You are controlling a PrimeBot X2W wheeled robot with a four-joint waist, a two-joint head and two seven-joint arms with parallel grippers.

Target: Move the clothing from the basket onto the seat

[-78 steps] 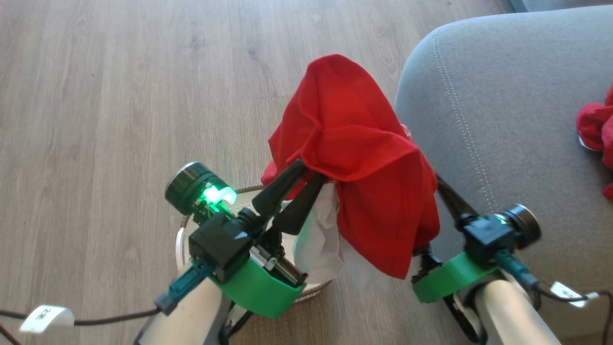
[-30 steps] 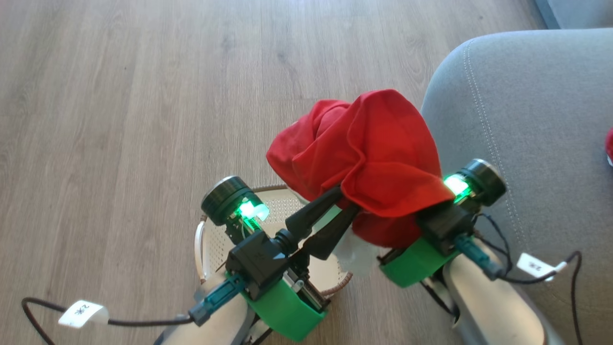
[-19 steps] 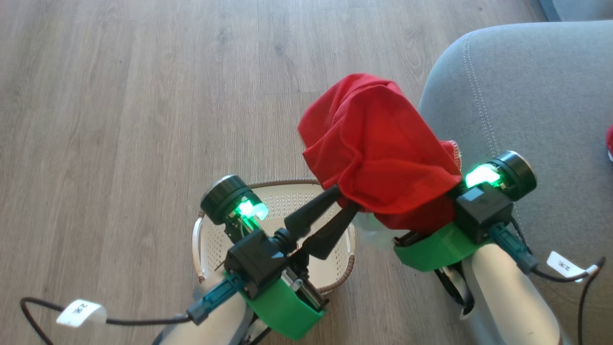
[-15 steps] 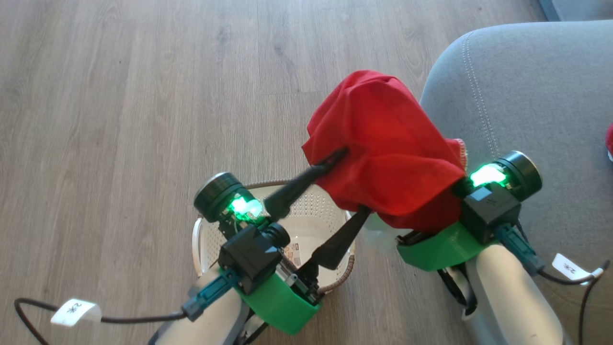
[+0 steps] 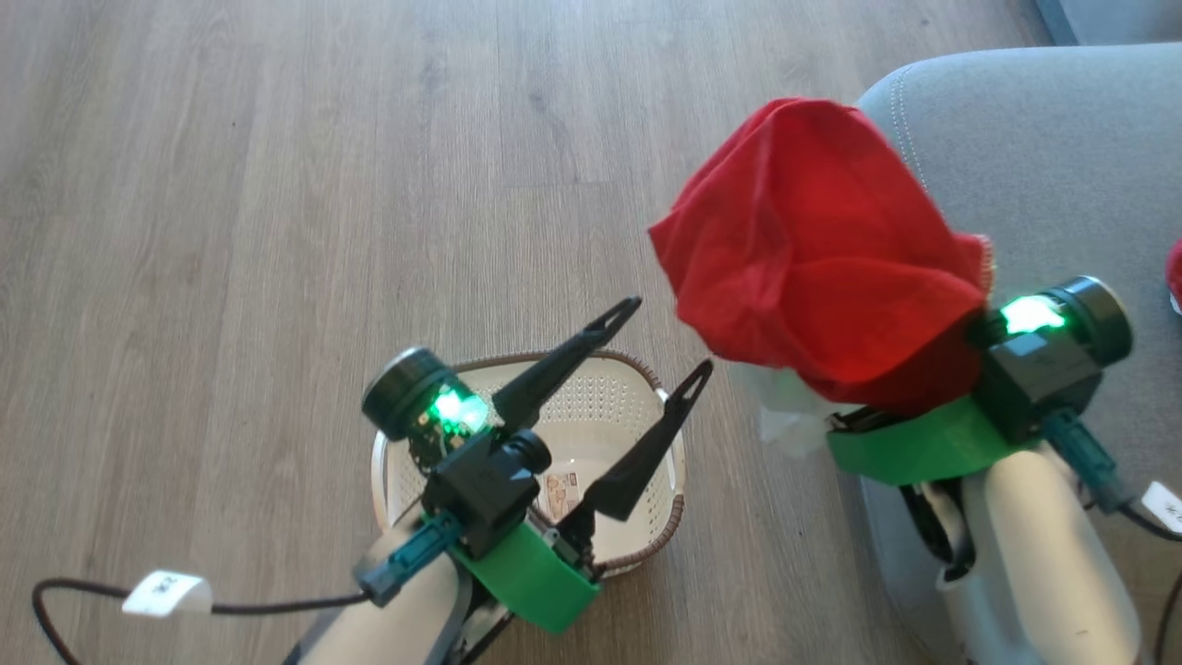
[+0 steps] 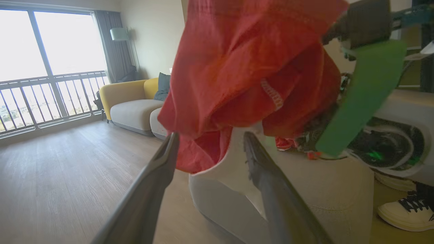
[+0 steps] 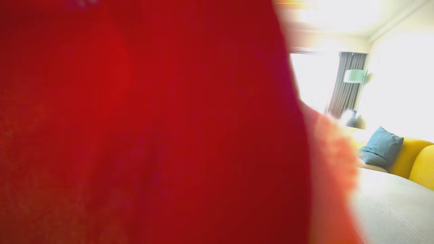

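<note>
- Left tool [image 5: 669,334] is spread wide and holds nothing. It hangs over the basket [image 5: 667,517], with its tips aimed far-right at the garment but apart from it.
- Right tool [image 5: 1034,369] is closed, its fingers buried under the red garment [image 5: 813,249]. The garment is bunched over it in the air at the near-left corner of the seat [image 5: 1062,157], not yet on the cushion.
- Risk: carried by one tool, the loose bundle could slide off onto the floor [image 5: 231,231] between basket and seat. A white part [image 5: 785,416] hangs low there.
- Risk: the fabric drapes over the fingers, so on release it may cling and get dragged back off the edge. Red blocks most of the right wrist view, which makes the drop hard to judge.
- Risk: the left tool's spread fingers could snag the hanging folds if it swings right.
- Room: the seat's rounded edge is just right of the bundle, and broad cushion lies beyond it. A second garment [image 5: 1175,277] sits at the right. A person's shoe [image 6: 403,210] stands by the seat's base.
</note>
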